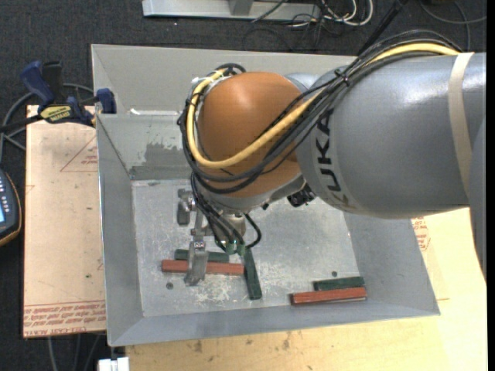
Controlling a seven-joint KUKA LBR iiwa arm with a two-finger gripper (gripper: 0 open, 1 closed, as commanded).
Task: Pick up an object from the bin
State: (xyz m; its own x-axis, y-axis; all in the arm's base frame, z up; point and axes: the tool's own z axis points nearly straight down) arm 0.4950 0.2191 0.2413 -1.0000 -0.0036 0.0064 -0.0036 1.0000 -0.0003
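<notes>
Bars were counted: two red, at least two green. Gripper (197, 273) was seen on left red bar (224, 269), beside green bar (252, 277); its opening could not be told.

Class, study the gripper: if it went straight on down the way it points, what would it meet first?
Probably the flat red-brown bar on the grey bin floor: the gripper is right over its middle. The dark green bar lies just beside. How far above it hangs is unclear.
</notes>
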